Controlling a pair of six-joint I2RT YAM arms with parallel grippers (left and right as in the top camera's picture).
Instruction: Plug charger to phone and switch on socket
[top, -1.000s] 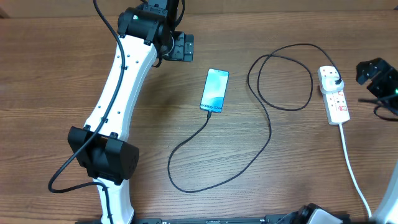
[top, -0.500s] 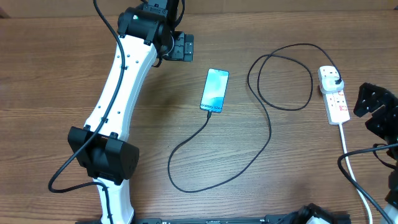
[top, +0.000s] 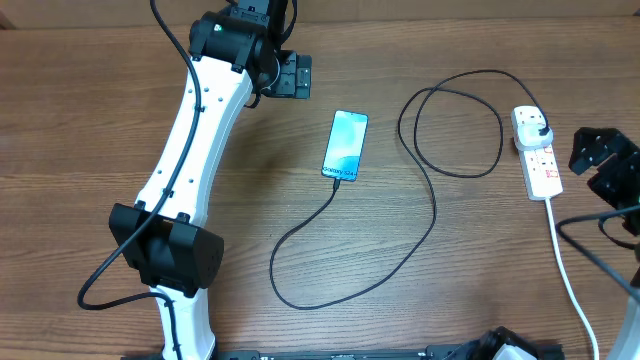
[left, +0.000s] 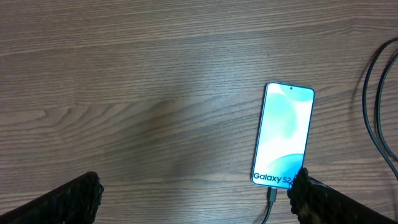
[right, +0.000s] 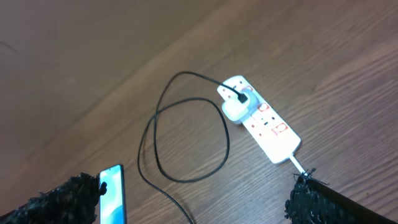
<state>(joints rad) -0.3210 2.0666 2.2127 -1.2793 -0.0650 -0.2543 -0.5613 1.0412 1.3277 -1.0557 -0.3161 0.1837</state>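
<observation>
The phone (top: 345, 146) lies flat mid-table with its light blue screen lit; it also shows in the left wrist view (left: 283, 134) and the right wrist view (right: 112, 193). The black charger cable (top: 435, 210) has its connector tip (left: 272, 196) at the phone's bottom edge. It loops across the table (right: 189, 181) to a plug (top: 540, 128) seated in the white power strip socket (top: 538, 160), which also shows in the right wrist view (right: 267, 124). My left gripper (top: 292, 75) (left: 196, 199) is open, up and left of the phone. My right gripper (top: 603, 160) (right: 186, 205) is open and empty, just right of the socket.
The socket's thick white cord (top: 572, 280) runs toward the front right edge. The left arm's white links (top: 190, 160) stretch across the left half of the wooden table. A black robot cable (top: 100, 280) hangs near the left arm's base.
My right gripper has moved from the far right edge toward the front, alongside the socket, then edged back a little. The left arm, phone and cable have not moved.
</observation>
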